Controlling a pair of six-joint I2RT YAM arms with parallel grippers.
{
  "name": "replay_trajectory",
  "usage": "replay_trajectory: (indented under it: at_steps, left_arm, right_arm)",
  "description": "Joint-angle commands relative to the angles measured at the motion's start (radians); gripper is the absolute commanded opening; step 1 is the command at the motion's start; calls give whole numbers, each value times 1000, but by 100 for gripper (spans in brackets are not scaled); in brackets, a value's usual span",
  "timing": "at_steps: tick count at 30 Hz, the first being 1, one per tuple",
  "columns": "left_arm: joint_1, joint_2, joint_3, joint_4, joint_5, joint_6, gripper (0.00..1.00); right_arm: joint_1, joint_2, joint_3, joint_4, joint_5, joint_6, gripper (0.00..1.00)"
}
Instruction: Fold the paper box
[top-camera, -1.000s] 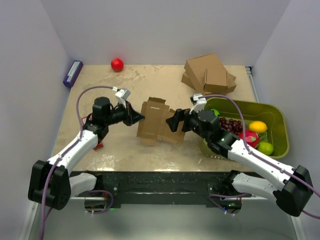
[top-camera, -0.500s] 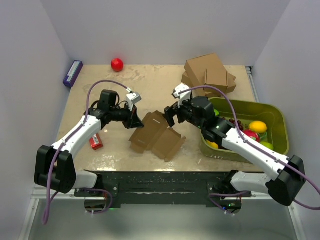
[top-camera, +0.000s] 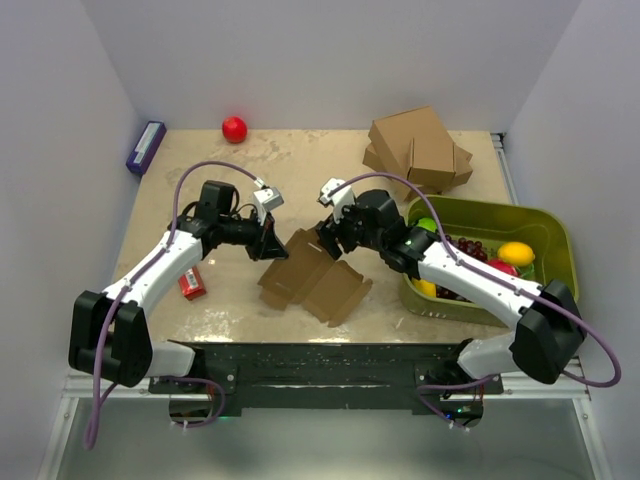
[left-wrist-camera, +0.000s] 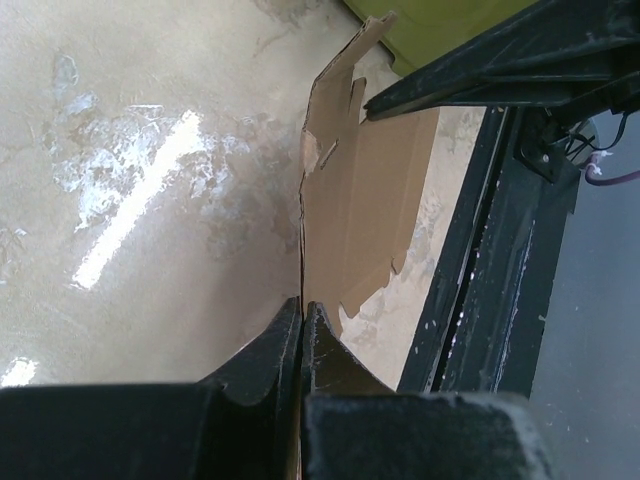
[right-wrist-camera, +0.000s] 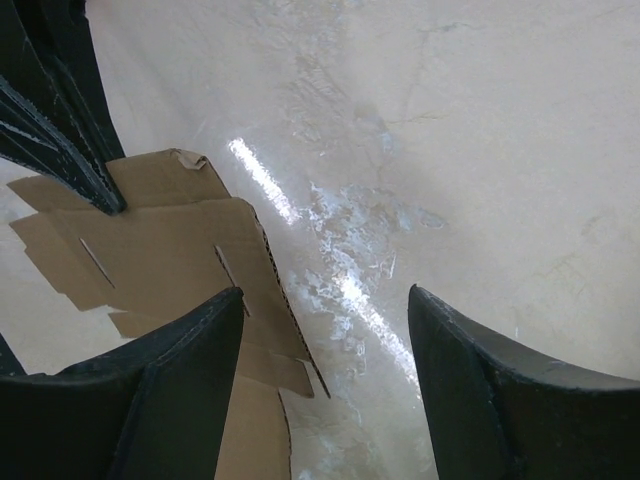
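Observation:
The paper box (top-camera: 318, 277) is a brown die-cut sheet held up over the table's middle by its left end. My left gripper (top-camera: 274, 243) is shut on that raised edge. In the left wrist view the thin sheet (left-wrist-camera: 365, 200) runs edge-on out from between the closed tips of the left gripper (left-wrist-camera: 302, 312). My right gripper (top-camera: 327, 240) hovers open over the sheet's far edge. In the right wrist view the right gripper (right-wrist-camera: 325, 305) spans the sheet's corner (right-wrist-camera: 160, 245), one finger (right-wrist-camera: 170, 380) over cardboard, the other (right-wrist-camera: 500, 390) over bare table.
A stack of bigger brown boxes (top-camera: 418, 148) sits at the back right. A green bin (top-camera: 500, 207) of fruit stands right of the sheet. There is a red ball (top-camera: 234, 128) at the back, a purple box (top-camera: 146, 146) by the left wall and a small red item (top-camera: 192, 285) near the left arm.
The right gripper has come away from the sheet's right side, moved left to its far edge, and its jaws have narrowed somewhat. The sheet dropped flatter and turned; the left grip held.

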Motion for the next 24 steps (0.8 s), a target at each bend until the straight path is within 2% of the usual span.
replay_trajectory:
  at_steps: [1,3,4,6,7,8,10,11,12,13,15,18,24]
  left_arm:
    - [-1,-15,39,5,61,15,0]
    - [-2,-14,36,7,66,15,0]
    - [-2,-14,36,8,58,14,0]
    - [-2,-14,36,10,48,9,0]
    - [-2,-14,36,17,45,8,0]
    - [-1,-15,38,23,28,-8,0]
    - [3,-37,32,69,-6,-35,26]
    - [6,-52,12,97,-70,-76,40]
    - [10,-104,-7,167,-115,-106,64]
    - [27,-135,-24,203,-205,-154,72]
    - [50,-223,-68,278,-268,-196,87]
    - [110,-320,-136,352,-321,-242,99]
    - [133,-299,-186,315,-238,-250,100]
  right_arm:
    - [13,22,45,37,-40,-4,62]
    - [19,39,41,62,-53,3,57]
    - [22,45,39,65,-53,10,47]
    - [28,50,25,83,-51,16,33]
    - [30,48,16,102,-51,25,18]
    - [30,44,4,113,-47,30,12]
    - [30,23,-38,139,-34,40,1]
    - [30,12,-67,145,-31,49,0]
    - [30,0,-82,153,-22,59,0]
    - [28,-29,-99,174,-18,71,0]
    - [20,-60,-148,192,-7,88,0]
    - [-12,-128,-200,225,-13,149,0]
    - [-92,-274,-279,280,-74,217,0]
